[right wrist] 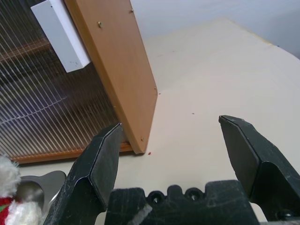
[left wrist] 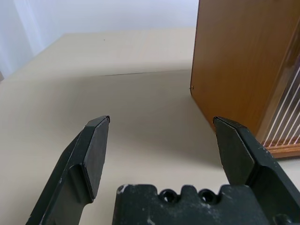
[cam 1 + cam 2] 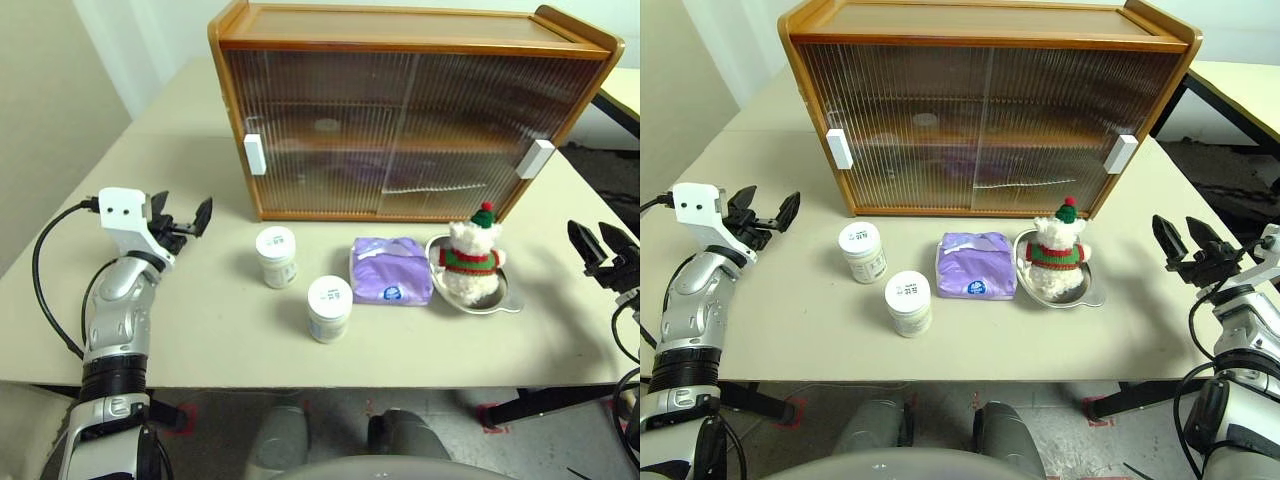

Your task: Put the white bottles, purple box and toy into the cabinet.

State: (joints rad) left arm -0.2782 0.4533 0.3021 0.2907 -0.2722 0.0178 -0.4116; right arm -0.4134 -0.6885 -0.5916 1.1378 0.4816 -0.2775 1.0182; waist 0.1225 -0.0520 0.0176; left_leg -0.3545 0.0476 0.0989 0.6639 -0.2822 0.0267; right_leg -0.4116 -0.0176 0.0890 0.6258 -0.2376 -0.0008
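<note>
I see both cabinet (image 3: 985, 110) doors closed. White bottles (image 3: 863, 251) (image 3: 909, 302), purple box (image 3: 976, 266) and toy (image 3: 1055, 255), seated in a steel dish (image 3: 1095, 293), sit on the worktop (image 3: 790, 320) before it. Left gripper (image 3: 767, 213) and right gripper (image 3: 1181, 239) hover at either side, jaws apart, empty.

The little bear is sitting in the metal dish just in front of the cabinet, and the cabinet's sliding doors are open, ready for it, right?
Not quite. The little bear does sit in the metal dish in front of the cabinet, but the sliding doors are shut, not open. The left eye view shows both ribbed panels covering the whole front.
</note>
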